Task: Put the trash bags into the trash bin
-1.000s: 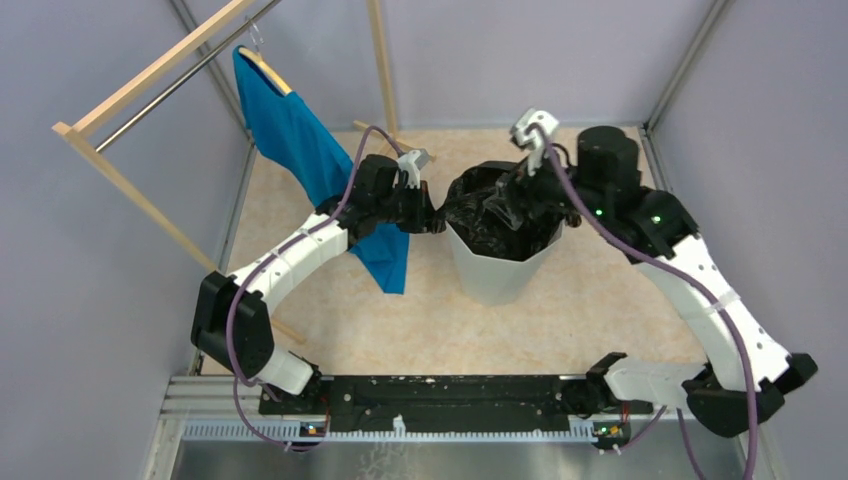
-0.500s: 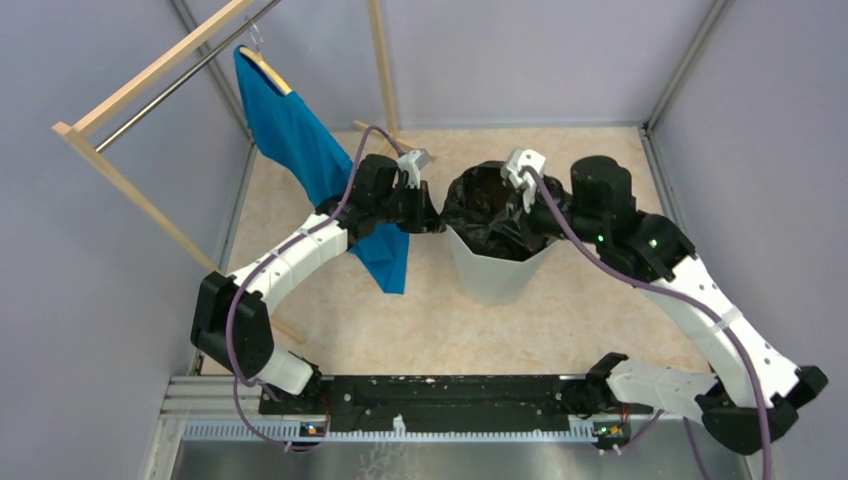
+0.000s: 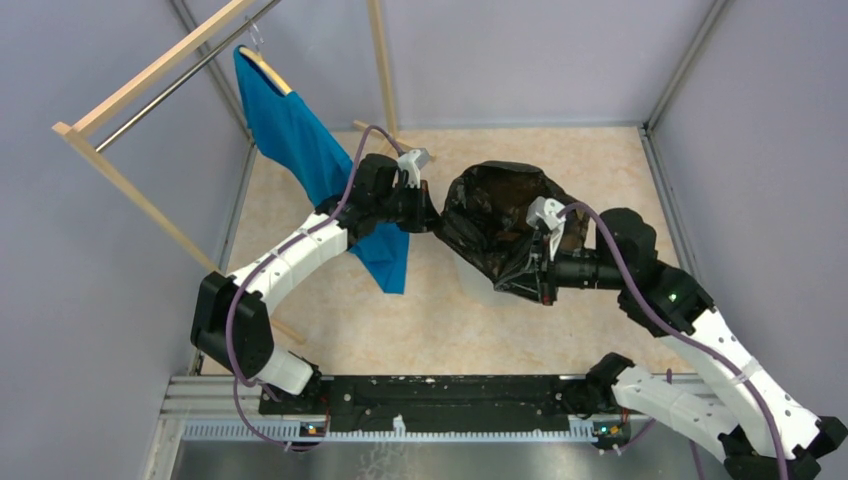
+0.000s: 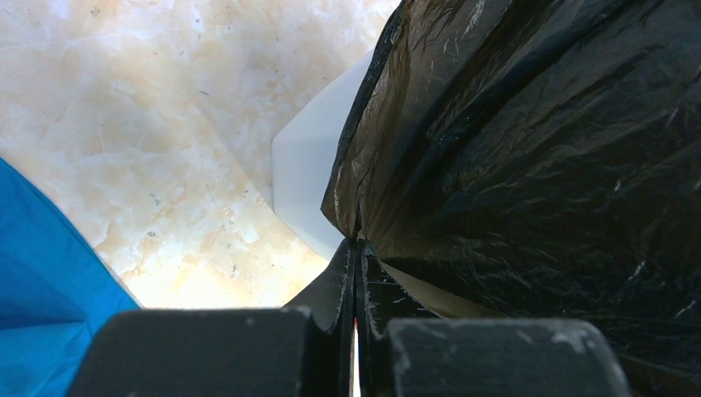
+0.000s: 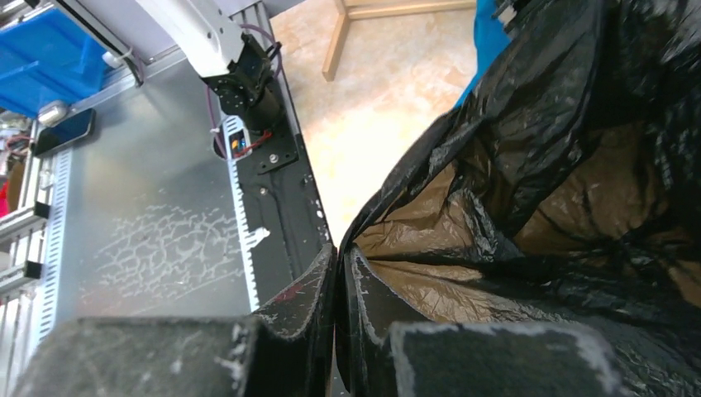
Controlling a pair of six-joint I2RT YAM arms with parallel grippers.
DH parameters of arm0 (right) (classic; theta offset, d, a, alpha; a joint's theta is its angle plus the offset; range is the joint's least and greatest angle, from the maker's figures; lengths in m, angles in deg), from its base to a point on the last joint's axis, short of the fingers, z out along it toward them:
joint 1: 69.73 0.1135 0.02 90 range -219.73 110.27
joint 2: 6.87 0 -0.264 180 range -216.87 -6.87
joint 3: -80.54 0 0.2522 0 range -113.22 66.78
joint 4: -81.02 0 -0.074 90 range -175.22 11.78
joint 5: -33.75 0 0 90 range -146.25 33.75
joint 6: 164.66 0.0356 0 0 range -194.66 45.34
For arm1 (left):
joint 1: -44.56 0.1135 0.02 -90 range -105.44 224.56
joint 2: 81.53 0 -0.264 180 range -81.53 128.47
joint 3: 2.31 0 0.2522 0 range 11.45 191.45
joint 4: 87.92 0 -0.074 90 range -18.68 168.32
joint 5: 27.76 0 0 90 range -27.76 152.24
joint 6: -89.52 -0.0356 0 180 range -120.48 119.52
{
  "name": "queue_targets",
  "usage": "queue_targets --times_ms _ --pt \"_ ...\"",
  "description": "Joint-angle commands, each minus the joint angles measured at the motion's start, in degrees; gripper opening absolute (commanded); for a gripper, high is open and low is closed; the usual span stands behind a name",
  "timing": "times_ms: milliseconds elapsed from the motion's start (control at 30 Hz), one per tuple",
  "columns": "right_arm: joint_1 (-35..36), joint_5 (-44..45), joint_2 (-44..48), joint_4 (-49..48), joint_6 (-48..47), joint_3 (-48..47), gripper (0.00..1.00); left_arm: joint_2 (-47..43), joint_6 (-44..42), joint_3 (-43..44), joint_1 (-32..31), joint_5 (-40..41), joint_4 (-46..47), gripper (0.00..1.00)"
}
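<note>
A black, glossy trash bag (image 3: 500, 222) is stretched wide above the white trash bin (image 3: 478, 288), of which only a strip of the near wall shows. My left gripper (image 3: 432, 215) is shut on the bag's left rim. In the left wrist view its fingers (image 4: 343, 277) pinch the film of the trash bag (image 4: 512, 165) beside the bin's white wall (image 4: 318, 190). My right gripper (image 3: 545, 272) is shut on the bag's near right rim, lying level and pointing left. The right wrist view shows that gripper (image 5: 339, 256) closed on the edge of the brownish film (image 5: 529, 190).
A blue T-shirt (image 3: 300, 150) hangs from a wooden rack (image 3: 150, 75) at the back left, touching my left arm; it also shows in the left wrist view (image 4: 41, 281). Grey walls enclose the table. A metal rail (image 3: 440, 395) runs along the near edge.
My right gripper shut on the bag's rim and swung from the bin's back right to its near right, drawing the bag out over the bin. The left arm stayed still.
</note>
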Motion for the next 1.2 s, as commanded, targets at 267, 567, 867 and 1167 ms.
queue_targets --times_ms 267,567,867,1167 --pt "0.5 13.6 8.5 -9.3 8.3 14.3 0.17 -1.7 1.2 1.5 0.2 -0.8 2.0 0.02" --pt "0.5 22.7 14.7 -7.6 22.8 20.5 0.5 -1.4 1.2 1.0 0.3 -0.7 2.4 0.01" --pt "0.5 36.4 12.1 16.2 22.3 -5.7 0.6 -1.2 0.7 1.7 0.3 -0.8 2.2 0.01" --pt "0.5 78.1 -1.2 21.7 23.1 -16.3 0.76 0.0 0.8 2.7 0.2 -1.7 2.3 0.01"
